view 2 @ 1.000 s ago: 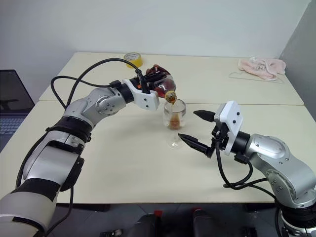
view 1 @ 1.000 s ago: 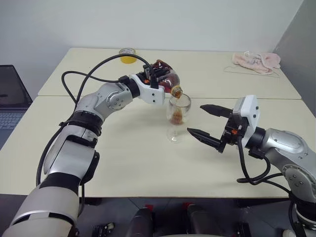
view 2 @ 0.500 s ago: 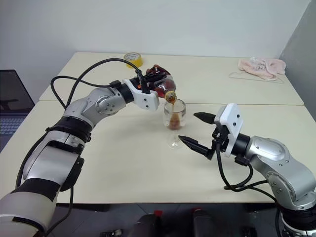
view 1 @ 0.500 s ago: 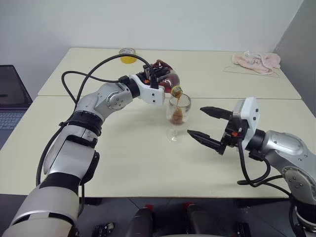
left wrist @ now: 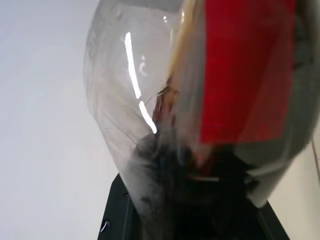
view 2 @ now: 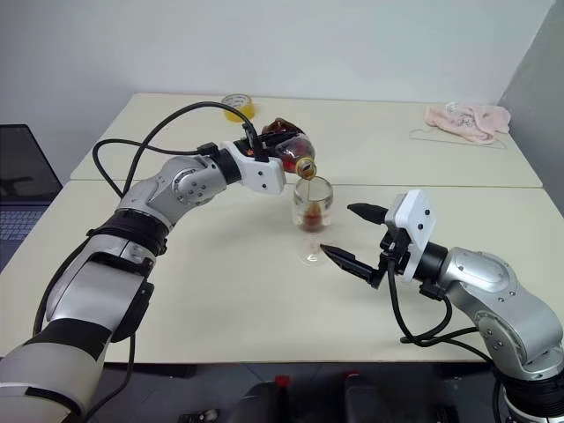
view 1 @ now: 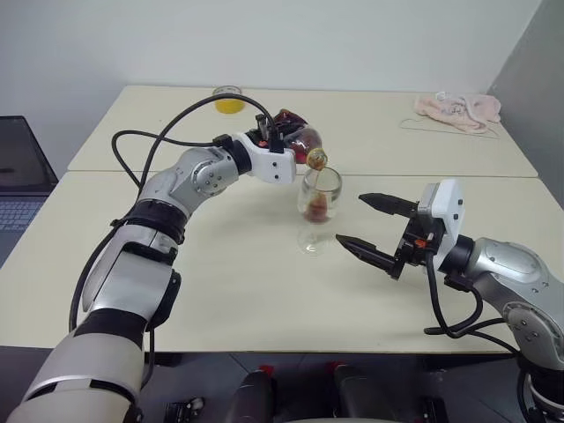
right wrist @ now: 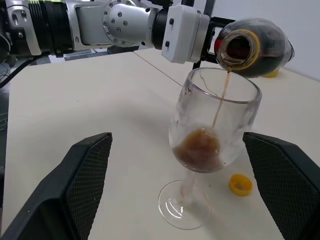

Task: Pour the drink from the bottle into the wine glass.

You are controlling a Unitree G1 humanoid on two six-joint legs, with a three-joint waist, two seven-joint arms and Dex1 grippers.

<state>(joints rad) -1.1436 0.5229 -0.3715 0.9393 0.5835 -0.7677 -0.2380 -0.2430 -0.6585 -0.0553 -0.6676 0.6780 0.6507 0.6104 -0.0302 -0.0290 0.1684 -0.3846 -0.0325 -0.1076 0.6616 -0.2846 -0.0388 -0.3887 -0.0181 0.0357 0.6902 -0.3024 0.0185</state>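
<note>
The bottle is gripped on its side in the closed left gripper, its open mouth tipped over the rim of the wine glass. From the head views the glass is seen standing upright on the cream table, near the middle, with the tape roll at about eleven o'clock from it at the far edge and a pink cloth at about two o'clock. The right gripper is held at three o'clock of the glass, just beside it without touching, its two black fingers spread wide and empty.

In the right wrist view more is given: a thin amber stream of the drink is seen falling from the bottle mouth into a shallow brown pool in the rounded bowl, and a small yellow cap is seen lying on the table near the round foot. The fingers' pads are shown as ribbed black.

In the left wrist view the clear, glossy plastic wall of the bottle and its red label are seen at close range.
</note>
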